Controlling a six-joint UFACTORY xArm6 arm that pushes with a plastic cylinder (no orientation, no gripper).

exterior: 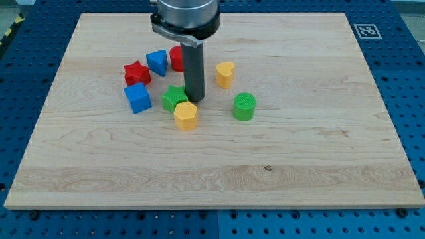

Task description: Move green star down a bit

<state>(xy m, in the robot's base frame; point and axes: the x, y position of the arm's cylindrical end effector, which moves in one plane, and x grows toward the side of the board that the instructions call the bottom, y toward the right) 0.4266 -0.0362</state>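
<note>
The green star (174,97) lies left of the board's middle. My tip (194,99) stands right against the star's right side, at about the same height in the view. A yellow hexagon block (186,115) sits just below the star and the tip, touching or nearly touching the star.
A blue cube (137,97) lies left of the star. A red star (137,72), a blue block (157,62) and a red block (176,58), partly hidden by the rod, lie above. A yellow heart (225,74) and a green cylinder (244,106) lie to the right. The wooden board (299,166) rests on a blue table.
</note>
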